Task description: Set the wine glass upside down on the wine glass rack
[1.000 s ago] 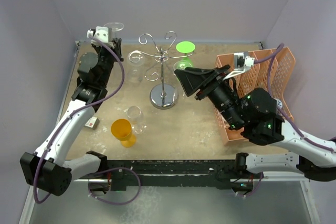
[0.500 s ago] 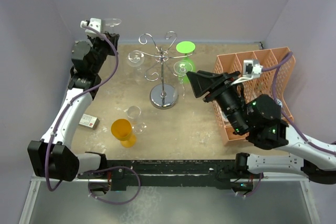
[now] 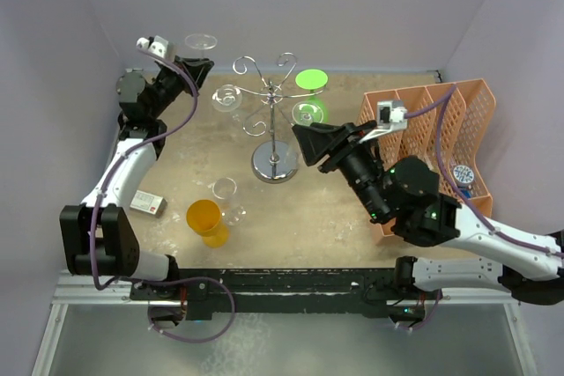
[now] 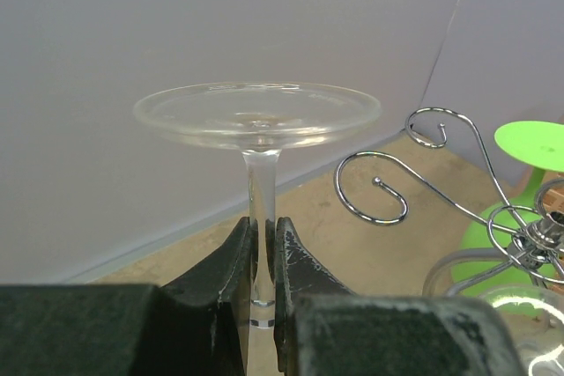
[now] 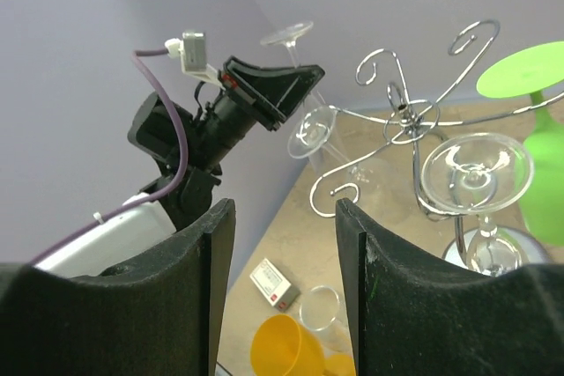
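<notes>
Jaws of the left gripper pinch the inverted wine glass by its stem. Within 1 second it has edged toward the wine glass rack, so hooking looks next. Right gripper gapes empty beside the rack.

Left arm swung back; wine glass edged rightward.
</notes>
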`<state>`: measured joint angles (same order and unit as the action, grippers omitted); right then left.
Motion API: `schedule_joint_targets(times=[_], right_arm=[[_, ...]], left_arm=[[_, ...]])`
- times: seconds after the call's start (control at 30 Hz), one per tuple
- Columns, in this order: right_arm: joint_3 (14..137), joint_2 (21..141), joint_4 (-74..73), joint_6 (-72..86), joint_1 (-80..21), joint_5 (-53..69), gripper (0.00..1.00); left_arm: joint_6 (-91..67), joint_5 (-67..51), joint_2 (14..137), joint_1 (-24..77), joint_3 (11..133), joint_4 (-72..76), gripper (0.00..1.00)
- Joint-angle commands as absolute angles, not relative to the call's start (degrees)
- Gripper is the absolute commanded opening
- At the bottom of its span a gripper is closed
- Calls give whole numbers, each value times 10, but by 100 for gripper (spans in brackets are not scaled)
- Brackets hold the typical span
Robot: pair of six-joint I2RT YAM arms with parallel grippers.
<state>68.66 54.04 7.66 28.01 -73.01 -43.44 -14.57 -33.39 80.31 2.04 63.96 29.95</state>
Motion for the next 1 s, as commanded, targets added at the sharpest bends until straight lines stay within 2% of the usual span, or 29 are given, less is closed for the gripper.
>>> schedule_joint_targets(times=[0.0, 0.27, 0.4, 0.97], right_arm=[[709, 547, 104, 294, -731, -431, 51], [704, 535, 119, 294, -732, -455, 51], [707, 536, 116, 294, -731, -461, 50], [695, 535, 120, 312, -731, -459, 50]], left_arm=[[-204, -422, 812, 13, 621, 476, 0], [-173, -468, 847, 23, 620, 459, 0], [-126, -457, 857, 36, 616, 440, 0], [-99, -467, 889, 75, 625, 437, 0]])
